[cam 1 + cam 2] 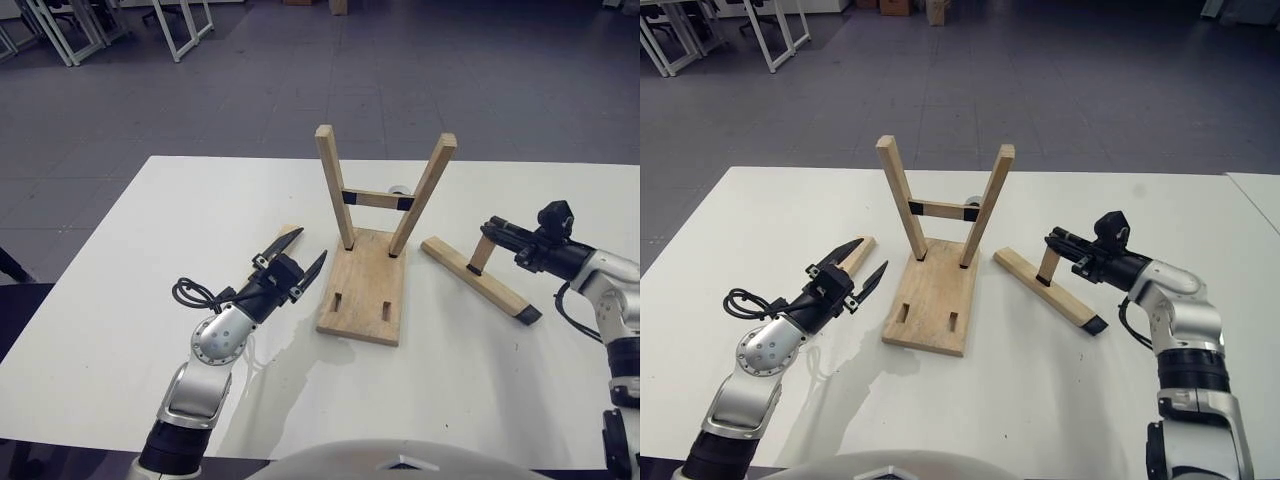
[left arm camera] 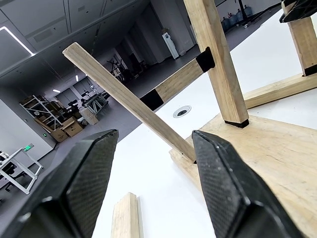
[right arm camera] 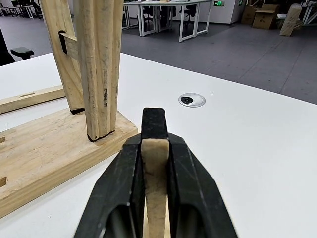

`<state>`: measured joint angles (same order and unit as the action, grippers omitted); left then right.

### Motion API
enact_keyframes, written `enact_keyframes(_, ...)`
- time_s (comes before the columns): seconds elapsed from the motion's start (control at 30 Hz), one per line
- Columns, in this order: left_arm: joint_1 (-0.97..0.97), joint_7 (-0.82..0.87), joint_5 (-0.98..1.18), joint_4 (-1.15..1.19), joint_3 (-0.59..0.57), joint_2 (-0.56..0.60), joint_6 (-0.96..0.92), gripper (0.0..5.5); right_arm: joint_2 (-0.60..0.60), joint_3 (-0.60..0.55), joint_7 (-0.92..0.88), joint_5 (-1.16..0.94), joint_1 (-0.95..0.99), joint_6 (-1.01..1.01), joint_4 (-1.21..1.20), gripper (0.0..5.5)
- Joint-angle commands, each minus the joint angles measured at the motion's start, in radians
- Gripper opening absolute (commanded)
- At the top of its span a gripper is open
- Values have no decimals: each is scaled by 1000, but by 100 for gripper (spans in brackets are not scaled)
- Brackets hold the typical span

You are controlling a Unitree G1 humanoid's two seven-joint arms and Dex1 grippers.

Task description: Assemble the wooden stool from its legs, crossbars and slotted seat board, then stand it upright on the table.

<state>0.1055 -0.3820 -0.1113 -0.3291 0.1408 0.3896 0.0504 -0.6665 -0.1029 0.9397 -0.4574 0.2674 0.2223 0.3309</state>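
Note:
The slotted seat board (image 1: 362, 290) lies flat at mid-table. Two legs (image 1: 335, 185) (image 1: 424, 192) stand up from its far end, joined by a crossbar (image 1: 377, 199). Two slots at the board's near end are unfilled. To its right another leg (image 1: 480, 282) lies on the table with a short crossbar (image 1: 481, 254) sticking up from it. My right gripper (image 1: 492, 229) is shut on that short crossbar (image 3: 154, 163). Left of the board, my left gripper (image 1: 308, 245) hovers open, holding nothing. A loose wooden piece (image 1: 858, 252) lies just beyond it.
A round cable grommet (image 3: 191, 100) is set in the white table (image 1: 150, 260) behind the standing legs. The table's left and near parts are bare. White desk frames (image 1: 60, 25) stand far off on the grey floor.

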Motion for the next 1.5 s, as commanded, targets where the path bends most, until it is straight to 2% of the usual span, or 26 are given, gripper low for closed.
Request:
enact_keyframes(0.03, -3, 3, -4, -15, -8, -1, -10, 274, 20, 40, -38, 56, -117, 82, -2, 40)
enact_keyframes(0.23, -10, 1, -4, -12, -5, -1, -11, 274, 18, 38, -137, 26, -82, 215, -166, 40)
enact_keyframes(0.5, -10, 5, -5, -9, -8, -2, -11, 274, 7, 43, -195, 27, -38, 329, -252, 40)
enact_keyframes(0.53, -10, 5, -5, -8, -9, -3, -11, 274, 7, 37, -195, 22, -39, 332, -257, 79)
enact_keyframes(0.8, 0, 10, -2, -1, -19, -3, -4, 274, 7, -71, -198, -47, 40, 357, -332, 216)
enact_keyframes(0.87, 4, 12, -1, 1, -24, -2, -3, 274, 15, -104, -239, -72, 92, 390, -376, 221)
enact_keyframes(0.93, 4, 11, 2, 4, -28, -2, 0, 274, 47, -145, -323, -113, 165, 444, -422, 221)
enact_keyframes(1.03, 3, 10, 5, 9, -33, -2, 1, 274, 144, -170, -551, -90, 271, 507, -459, 221)
enact_keyframes(1.2, 0, 17, -3, 11, -30, -6, -1, 274, 318, -98, -933, 127, 284, 479, -522, 221)
enact_keyframes(1.37, -2, 20, -8, 15, -22, -10, 0, 274, 444, -22, -1072, 231, 274, 492, -524, 221)
enact_keyframes(1.5, 3, 21, -11, 12, -18, -13, -1, 274, 508, -24, -1121, 250, 255, 530, -539, 221)
